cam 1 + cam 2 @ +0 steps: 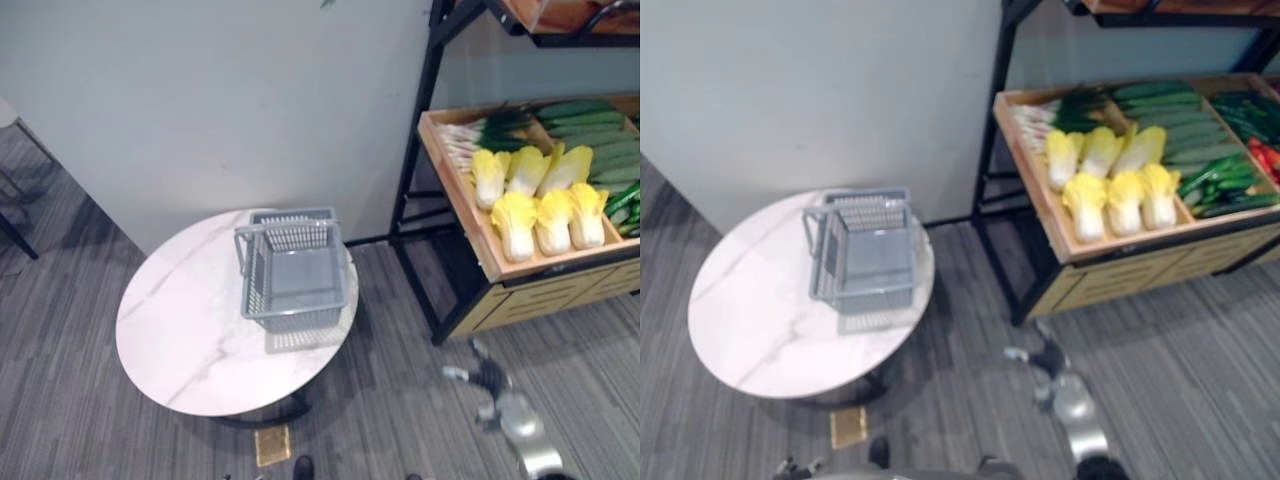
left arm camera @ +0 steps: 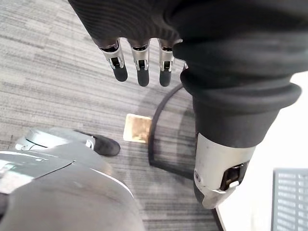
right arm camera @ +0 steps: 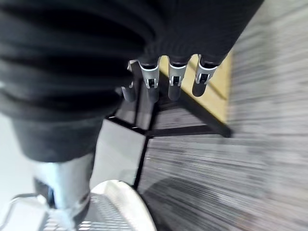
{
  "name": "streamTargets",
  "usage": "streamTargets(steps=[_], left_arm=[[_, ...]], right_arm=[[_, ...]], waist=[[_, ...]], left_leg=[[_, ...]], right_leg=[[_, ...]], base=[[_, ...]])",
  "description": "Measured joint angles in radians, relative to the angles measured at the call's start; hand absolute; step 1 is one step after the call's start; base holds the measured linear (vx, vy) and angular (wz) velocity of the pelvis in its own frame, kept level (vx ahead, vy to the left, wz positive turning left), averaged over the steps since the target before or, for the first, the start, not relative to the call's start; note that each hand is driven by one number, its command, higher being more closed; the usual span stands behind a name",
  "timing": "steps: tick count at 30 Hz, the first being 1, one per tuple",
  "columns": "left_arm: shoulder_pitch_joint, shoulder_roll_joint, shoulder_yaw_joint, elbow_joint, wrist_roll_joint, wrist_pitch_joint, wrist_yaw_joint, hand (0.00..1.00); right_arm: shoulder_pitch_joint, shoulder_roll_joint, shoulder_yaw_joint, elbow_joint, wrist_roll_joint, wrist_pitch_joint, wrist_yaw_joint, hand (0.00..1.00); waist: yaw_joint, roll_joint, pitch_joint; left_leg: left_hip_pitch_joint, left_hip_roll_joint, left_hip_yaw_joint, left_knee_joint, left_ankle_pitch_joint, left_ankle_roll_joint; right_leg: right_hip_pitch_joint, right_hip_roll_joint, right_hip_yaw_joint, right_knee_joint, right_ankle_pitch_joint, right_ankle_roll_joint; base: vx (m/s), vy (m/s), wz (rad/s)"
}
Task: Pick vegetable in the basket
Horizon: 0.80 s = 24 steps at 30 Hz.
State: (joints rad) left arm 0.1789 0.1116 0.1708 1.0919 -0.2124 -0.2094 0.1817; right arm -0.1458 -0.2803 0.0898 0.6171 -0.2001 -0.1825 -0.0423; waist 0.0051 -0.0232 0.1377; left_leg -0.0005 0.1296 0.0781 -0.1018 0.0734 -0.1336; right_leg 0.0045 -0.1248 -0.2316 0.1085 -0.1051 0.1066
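Left hand [image 2: 143, 67] hangs above the carpet, fingers straight, holding nothing. Grey basket [image 1: 296, 275] stands on the round marble table [image 1: 185, 340]. Right hand [image 1: 486, 379] is blurred, low by the rack, with fingers loosely extended around nothing. Vegetables lie in the wooden crate [image 1: 478, 225], well apart from the basket: yellow-white cabbages [image 1: 540, 205] and green cucumbers [image 1: 590, 125] cut off at the edge.

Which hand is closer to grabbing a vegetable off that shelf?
Probably the right hand: it hangs beside the shelf of yellow cabbages; the left hand hangs by the table, farther away.
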Motion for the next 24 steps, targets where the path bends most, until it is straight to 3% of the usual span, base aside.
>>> streamTargets(steps=[4,7,8,14,19,24], left_arm=[[-0.043,0.005,-0.028,-0.027,0.000,-0.002,0.010,0.00],[-0.072,0.007,-0.029,-0.039,0.004,-0.003,0.011,0.00],[-0.077,0.007,-0.029,-0.039,0.017,-0.003,0.013,0.00],[-0.078,0.013,-0.002,-0.061,0.022,0.002,0.040,0.00],[-0.080,0.015,0.003,-0.075,0.038,0.006,0.043,0.00],[-0.083,0.019,0.004,-0.077,0.060,0.012,0.043,0.00]], right_arm=[[-0.282,-0.036,0.165,-0.053,-0.086,-0.001,-0.018,0.00],[-0.485,-0.009,0.261,-0.033,-0.118,-0.002,-0.021,0.00],[-0.545,-0.006,0.273,-0.009,-0.118,-0.001,-0.023,0.00],[-0.696,0.016,0.274,0.094,-0.128,0.020,-0.038,0.00],[-0.725,0.021,0.272,0.185,-0.155,0.049,-0.034,0.00],[-0.796,0.022,0.210,0.311,-0.193,0.067,-0.036,0.00]], waist=[[0.031,0.019,0.065],[0.061,0.019,0.103],[0.082,0.017,0.106],[0.137,-0.008,0.137],[0.140,-0.027,0.150],[0.148,-0.043,0.173]], left_leg=[[-0.042,0.012,0.021,0.001,0.023,0.003],[-0.074,0.013,0.019,0.001,0.035,0.014],[-0.085,0.009,0.012,0.001,0.040,0.019],[-0.108,-0.020,-0.029,0.003,0.049,0.033],[-0.122,-0.049,-0.097,0.006,0.060,0.043],[-0.114,-0.082,-0.176,0.006,0.062,0.054]], right_leg=[[-0.057,0.013,0.023,0.000,0.033,-0.010],[-0.085,0.014,0.018,0.001,0.049,-0.010],[-0.090,0.011,0.013,-0.001,0.051,-0.007],[-0.085,-0.019,-0.026,0.000,0.052,-0.001],[-0.082,-0.050,-0.064,0.055,0.025,0.007],[-0.114,-0.105,-0.059,0.243,-0.025,-0.003]], base=[[-0.13,0.001,-0.14],[-0.12,0.017,0.06],[-0.08,0.027,0.13],[-0.02,0.049,0.24],[0.04,0.039,0.45],[0.00,0.012,0.51]])
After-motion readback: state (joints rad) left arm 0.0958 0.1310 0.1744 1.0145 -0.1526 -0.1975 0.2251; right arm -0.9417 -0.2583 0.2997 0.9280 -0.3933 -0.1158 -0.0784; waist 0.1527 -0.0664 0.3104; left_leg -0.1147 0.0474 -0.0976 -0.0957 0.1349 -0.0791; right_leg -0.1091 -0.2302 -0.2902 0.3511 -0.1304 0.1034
